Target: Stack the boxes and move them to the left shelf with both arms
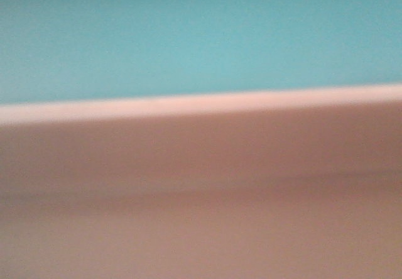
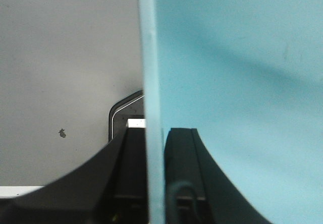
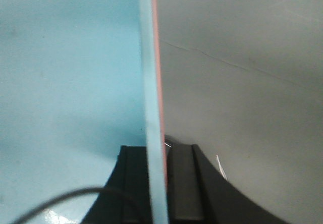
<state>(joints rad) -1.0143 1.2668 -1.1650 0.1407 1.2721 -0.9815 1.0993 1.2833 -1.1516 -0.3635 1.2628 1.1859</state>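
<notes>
Boxes fill the blurred front view: sky-blue box (image 1: 201, 34) above, pink box (image 1: 201, 191) below, rims running near-horizontally. Left wrist view: left gripper (image 2: 155, 183) clamps the blue wall, whose rim runs vertically. Right wrist view: right gripper (image 3: 157, 183) grips the blue and pink rims together, also vertical.

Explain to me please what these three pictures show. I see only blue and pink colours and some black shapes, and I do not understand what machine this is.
This is a robot with two arms, each ending in a two-fingered gripper. One camera looks forward from the body; it is filled, blurred, by the blue box sitting in the pink box. The other two cameras sit on the wrists. The left gripper pinches one wall of the blue box between its black fingers. The right gripper pinches the opposite wall, where a thin pink edge shows beside the blue. The grey table top lies behind. No shelf is visible.
</notes>
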